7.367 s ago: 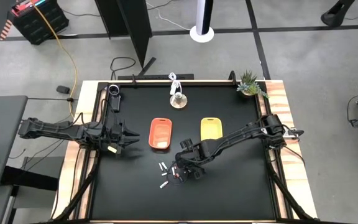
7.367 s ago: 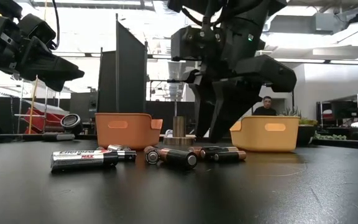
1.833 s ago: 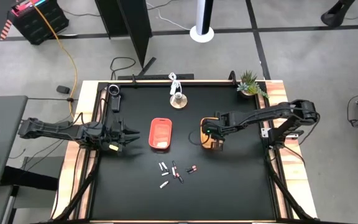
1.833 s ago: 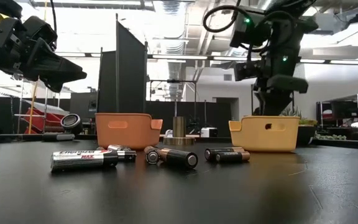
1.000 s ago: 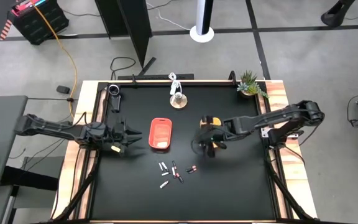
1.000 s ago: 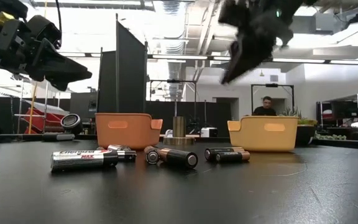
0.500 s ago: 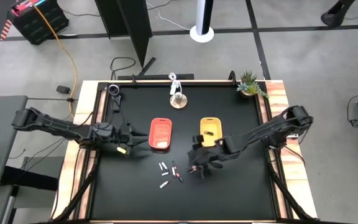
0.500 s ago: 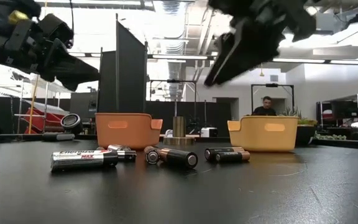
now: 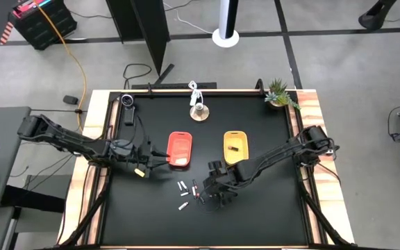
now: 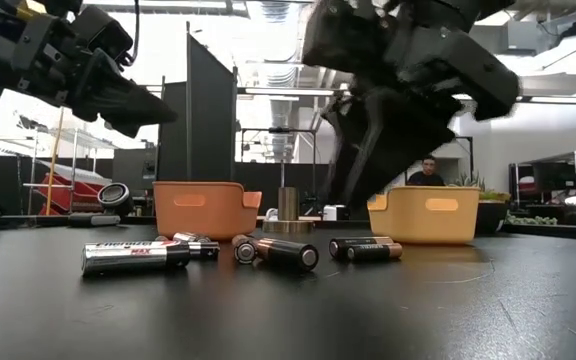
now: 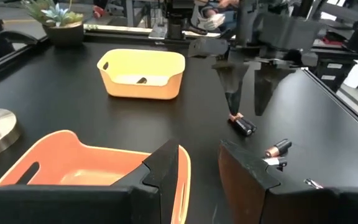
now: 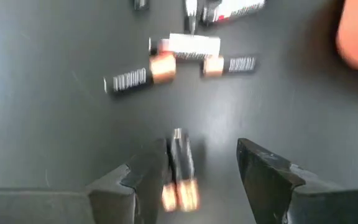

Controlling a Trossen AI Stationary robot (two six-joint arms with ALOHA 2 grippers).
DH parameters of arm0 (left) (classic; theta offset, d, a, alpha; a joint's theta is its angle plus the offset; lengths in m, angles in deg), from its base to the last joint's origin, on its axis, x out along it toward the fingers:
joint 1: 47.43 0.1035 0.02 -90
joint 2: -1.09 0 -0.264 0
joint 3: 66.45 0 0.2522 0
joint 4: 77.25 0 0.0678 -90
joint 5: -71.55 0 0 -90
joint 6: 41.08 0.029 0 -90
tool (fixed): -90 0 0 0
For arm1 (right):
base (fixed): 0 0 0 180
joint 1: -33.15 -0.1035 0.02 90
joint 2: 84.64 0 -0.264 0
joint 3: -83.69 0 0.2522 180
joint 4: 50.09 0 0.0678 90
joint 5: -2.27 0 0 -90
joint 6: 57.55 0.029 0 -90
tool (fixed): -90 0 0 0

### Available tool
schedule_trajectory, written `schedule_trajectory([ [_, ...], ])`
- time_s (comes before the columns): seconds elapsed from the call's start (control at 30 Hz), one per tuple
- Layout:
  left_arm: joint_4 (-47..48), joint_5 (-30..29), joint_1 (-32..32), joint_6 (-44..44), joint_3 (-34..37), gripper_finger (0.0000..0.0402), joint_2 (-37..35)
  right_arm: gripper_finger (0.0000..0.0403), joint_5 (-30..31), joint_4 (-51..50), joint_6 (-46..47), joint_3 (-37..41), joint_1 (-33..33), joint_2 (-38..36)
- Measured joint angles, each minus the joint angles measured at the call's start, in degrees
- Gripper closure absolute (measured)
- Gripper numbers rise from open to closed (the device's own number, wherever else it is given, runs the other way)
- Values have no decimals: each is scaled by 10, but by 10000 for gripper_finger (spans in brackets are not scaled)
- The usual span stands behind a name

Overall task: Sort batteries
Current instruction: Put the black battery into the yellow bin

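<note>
Right gripper (image 9: 217, 195) is down over the loose batteries (image 9: 189, 193) at the middle of the black table (image 9: 269, 215), and this looks like the start of another pick. Its fingers (image 12: 263, 171) are spread apart with nothing in them, and two dark, copper-ended batteries lie side by side on the tabletop at the tips. The next move, as I read it, calls for dropping onto one of those cells and closing squarely across it, since a round body can roll away from a skewed pinch.

One dark cell (image 9: 233, 148) already sits in the yellow tray (image 9: 236, 133). The orange tray (image 9: 180, 136) appears bare.

Left gripper (image 9: 160, 159) hovers beside the orange tray, fingers parted, holding nothing.
</note>
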Motion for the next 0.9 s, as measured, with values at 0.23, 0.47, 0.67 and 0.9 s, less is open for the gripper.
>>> schedule_trajectory([
  [0.23, -11, -1, 0, 1, 0, 291, 8, 198, -19, 4, 23, -1, -1, 17],
  [0.47, -15, -1, 0, 1, 0, 291, 7, 227, -19, -7, 27, 0, 2, 32],
  [0.67, -13, -1, 0, 1, 0, 291, 7, 244, -19, -10, 25, 0, 10, 33],
  [0.9, -13, -1, 0, 1, 0, 291, 7, 258, -20, -10, 19, 0, 11, 33],
])
